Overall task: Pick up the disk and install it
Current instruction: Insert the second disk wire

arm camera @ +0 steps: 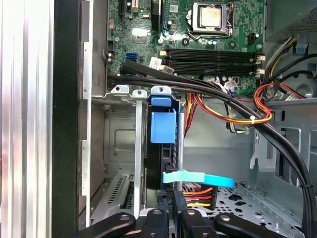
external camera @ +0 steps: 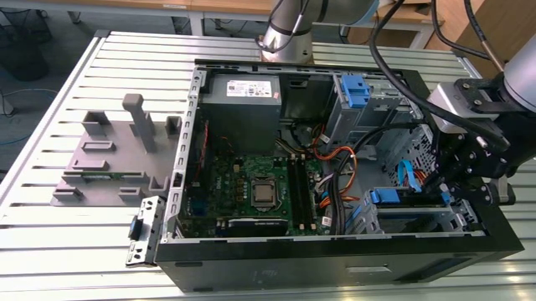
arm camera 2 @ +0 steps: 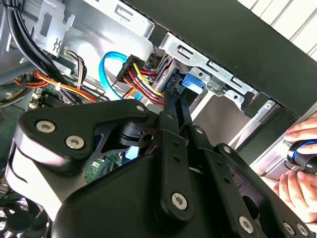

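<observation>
- Clearly the main risk is snagging: the bundle of red, yellow and orange wires (arm camera: pixel 233 111) and the flat light-blue data cable (arm camera: pixel 198 178) run just beside the black linkage gripper (arm camera: pixel 171 198), so a sideways shift of the arm could drag a plug loose.
- Skewing is another risk (a judgement only): pushed off-axis, the blue rails could jam against the grey sheet-metal drive cage (arm camera: pixel 136 129).
- A person's hand (arm camera 2: pixel 302 163) rests just outside the black computer case (external camera: pixel 335 266), near the arm.
- The flat silver hard drive with its blue plastic rail tab (arm camera: pixel 162 126) stands on edge in the cage slot, directly ahead of the fingertips.
- The fingers appear clenched together on the drive's near edge.
</observation>
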You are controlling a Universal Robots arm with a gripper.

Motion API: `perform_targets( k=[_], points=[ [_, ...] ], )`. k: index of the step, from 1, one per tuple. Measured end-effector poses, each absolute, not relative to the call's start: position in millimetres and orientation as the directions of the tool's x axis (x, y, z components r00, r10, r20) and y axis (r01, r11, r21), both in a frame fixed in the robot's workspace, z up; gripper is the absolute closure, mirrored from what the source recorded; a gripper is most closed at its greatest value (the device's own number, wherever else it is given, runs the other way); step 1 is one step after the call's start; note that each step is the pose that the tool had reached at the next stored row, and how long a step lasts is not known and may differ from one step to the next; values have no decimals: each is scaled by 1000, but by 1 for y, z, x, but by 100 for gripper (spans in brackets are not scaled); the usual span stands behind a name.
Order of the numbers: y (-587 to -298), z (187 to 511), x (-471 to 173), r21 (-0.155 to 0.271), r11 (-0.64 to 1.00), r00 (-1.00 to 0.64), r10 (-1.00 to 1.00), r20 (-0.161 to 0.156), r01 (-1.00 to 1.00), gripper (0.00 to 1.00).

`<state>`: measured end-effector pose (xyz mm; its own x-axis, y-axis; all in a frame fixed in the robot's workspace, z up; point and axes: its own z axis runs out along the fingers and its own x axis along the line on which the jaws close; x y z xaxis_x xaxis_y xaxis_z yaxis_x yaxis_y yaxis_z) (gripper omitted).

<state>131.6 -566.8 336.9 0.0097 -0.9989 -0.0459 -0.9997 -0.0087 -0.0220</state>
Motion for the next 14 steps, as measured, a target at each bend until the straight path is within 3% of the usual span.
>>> perform_targets(
  k=[14],
  points=[
    [-567, 334, 130, -22, 12, -11, -999, -46, -1000, 83]
  ],
)
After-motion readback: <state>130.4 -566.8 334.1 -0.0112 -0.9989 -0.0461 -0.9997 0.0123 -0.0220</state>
